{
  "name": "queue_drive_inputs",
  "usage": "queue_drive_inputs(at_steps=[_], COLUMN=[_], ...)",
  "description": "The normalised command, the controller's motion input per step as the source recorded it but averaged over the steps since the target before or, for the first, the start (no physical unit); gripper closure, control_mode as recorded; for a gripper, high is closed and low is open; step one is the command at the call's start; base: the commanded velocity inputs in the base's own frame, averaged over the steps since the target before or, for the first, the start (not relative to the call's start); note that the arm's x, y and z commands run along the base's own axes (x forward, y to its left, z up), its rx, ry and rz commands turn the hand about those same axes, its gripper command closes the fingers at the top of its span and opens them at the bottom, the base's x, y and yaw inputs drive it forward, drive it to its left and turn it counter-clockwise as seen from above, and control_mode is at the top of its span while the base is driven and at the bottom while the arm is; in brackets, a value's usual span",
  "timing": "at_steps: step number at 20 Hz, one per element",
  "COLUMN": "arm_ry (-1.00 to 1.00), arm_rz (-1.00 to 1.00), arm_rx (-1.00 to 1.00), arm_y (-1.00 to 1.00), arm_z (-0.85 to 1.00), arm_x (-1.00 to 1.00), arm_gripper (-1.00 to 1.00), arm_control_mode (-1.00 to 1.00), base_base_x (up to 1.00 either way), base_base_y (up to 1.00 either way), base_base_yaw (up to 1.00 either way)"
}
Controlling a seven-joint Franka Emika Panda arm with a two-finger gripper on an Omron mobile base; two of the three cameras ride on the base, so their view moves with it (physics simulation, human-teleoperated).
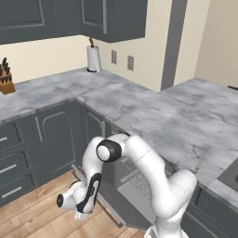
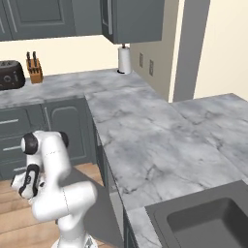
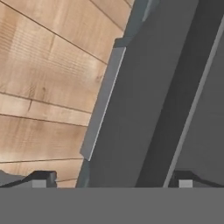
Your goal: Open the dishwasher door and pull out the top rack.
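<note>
The marbled grey worktop (image 1: 153,116) wraps the corner of the kitchen, with dark cabinets under it and a wooden floor (image 1: 42,214) in front. Under its near run the dishwasher door (image 1: 135,211) is swung down to roughly level, its lighter inner face up and its bar handle (image 1: 100,200) along the outer edge over the floor. Judging by this, the first half of the task is done.

Inside the opening, the top rack (image 1: 137,179) shows as a pale wire grid just behind the arm's forearm; it looks to be sitting within the machine, not yet drawn out.

The hand (image 1: 81,214) hangs low by the door's outer edge, close to the handle. In the hand view the bar handle (image 3: 103,105) runs slantwise above the two fingertips (image 3: 41,178), which stand wide apart with nothing between them. That spread probably lets the hand come free of the bar so that it can go for the rack.
</note>
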Motion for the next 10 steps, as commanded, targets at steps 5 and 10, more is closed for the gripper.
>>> queue_drive_inputs(at_steps=[5,10], arm_ry=[-0.35,-0.32], arm_rz=[-0.03,-0.08], arm_rx=[-0.31,-0.30], arm_y=[1.00,1.00], arm_z=[0.59,0.60], arm_x=[-0.18,-0.19], arm_gripper=[-1.00,-1.00], arm_control_mode=[-1.00,-1.00], base_base_x=[0.00,0.00], base_base_y=[0.00,0.00], base_base_yaw=[0.00,0.00])
